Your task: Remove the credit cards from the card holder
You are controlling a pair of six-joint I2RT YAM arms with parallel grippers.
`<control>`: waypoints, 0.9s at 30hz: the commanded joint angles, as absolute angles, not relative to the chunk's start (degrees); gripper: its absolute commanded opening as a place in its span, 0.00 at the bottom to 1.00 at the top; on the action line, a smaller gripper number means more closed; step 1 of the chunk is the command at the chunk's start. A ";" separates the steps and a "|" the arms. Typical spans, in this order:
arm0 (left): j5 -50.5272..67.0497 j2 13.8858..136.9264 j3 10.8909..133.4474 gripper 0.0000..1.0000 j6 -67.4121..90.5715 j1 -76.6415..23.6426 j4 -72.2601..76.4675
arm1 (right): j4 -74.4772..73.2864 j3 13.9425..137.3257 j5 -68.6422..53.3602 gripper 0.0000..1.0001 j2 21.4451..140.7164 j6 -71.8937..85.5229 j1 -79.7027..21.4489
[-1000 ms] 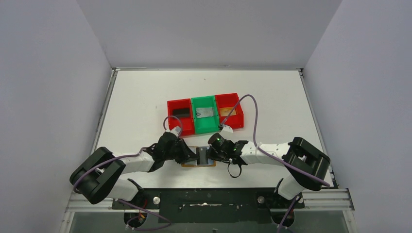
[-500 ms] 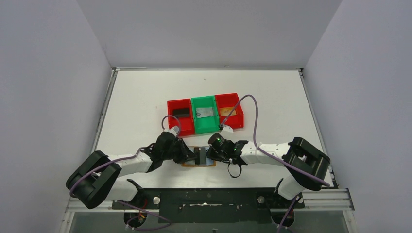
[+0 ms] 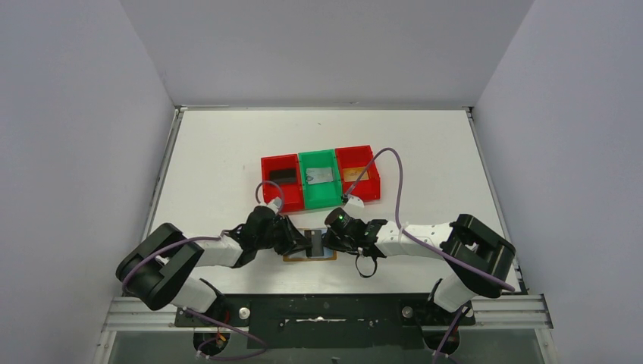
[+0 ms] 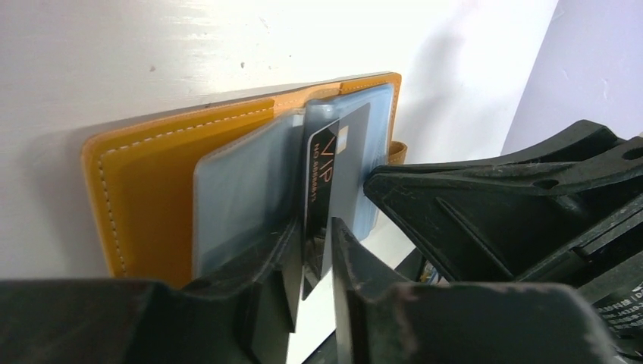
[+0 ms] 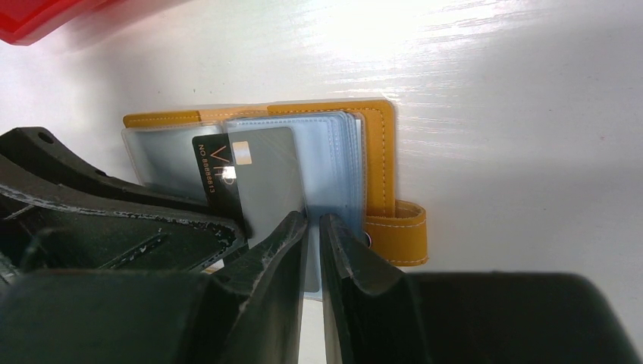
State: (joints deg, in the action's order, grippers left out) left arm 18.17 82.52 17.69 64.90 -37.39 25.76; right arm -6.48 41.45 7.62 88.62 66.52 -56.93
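The tan card holder [image 3: 296, 257] lies open on the table near the front edge, between both grippers. Its pale blue-grey sleeves [image 4: 235, 189] fan up, and a black credit card [image 4: 322, 171] marked VIP stands half out of one. My left gripper [image 4: 313, 227] straddles the card's lower corner with its jaws slightly open and a gap on the right side. In the right wrist view the black credit card [image 5: 227, 178] shows left of my right gripper [image 5: 313, 220], which is shut on a sleeve edge of the card holder [image 5: 379, 152] beside the snap tab [image 5: 402, 231].
Behind the holder stand a red bin [image 3: 282, 180] with a black card, a green bin [image 3: 318, 193] with a silver-grey card, and a red bin [image 3: 358, 186] with an orange-brown card. The two gripper bodies nearly meet over the holder.
My left gripper's jaws have parted from their shut grip on the black card, and the left arm's elbow has swung slightly. The right gripper keeps its hold.
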 commanded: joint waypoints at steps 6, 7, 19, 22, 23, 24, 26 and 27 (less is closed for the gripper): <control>15.73 80.37 16.35 0.00 63.83 -37.21 24.86 | -9.46 39.60 9.63 0.16 88.16 65.95 -55.98; 15.35 79.69 16.41 0.00 63.30 -37.20 23.65 | -9.41 39.60 9.59 0.16 88.23 65.95 -55.90; 11.51 66.98 18.36 0.00 57.77 -35.91 6.77 | -11.30 40.12 10.25 0.17 86.56 64.88 -55.27; 11.50 64.13 19.99 0.00 56.69 -35.70 3.24 | -9.14 40.31 8.57 0.21 84.92 61.95 -55.20; 11.39 63.15 20.41 0.00 56.35 -35.61 2.11 | -8.83 40.54 8.41 0.22 84.43 61.54 -55.16; 11.27 62.23 20.84 0.00 55.98 -35.43 0.92 | -8.11 40.64 7.91 0.22 83.84 60.91 -55.14; 10.81 60.60 21.70 0.00 55.17 -35.16 -1.17 | -6.08 40.80 6.79 0.24 82.72 59.82 -55.23; 10.60 60.00 21.86 0.00 55.05 -35.05 -1.71 | -5.46 41.07 6.46 0.25 82.27 59.23 -55.32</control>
State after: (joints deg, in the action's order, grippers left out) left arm 12.21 63.16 18.22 57.98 -35.75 3.31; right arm -7.84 40.95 6.94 86.08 62.89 -55.46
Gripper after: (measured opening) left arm 0.017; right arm 0.233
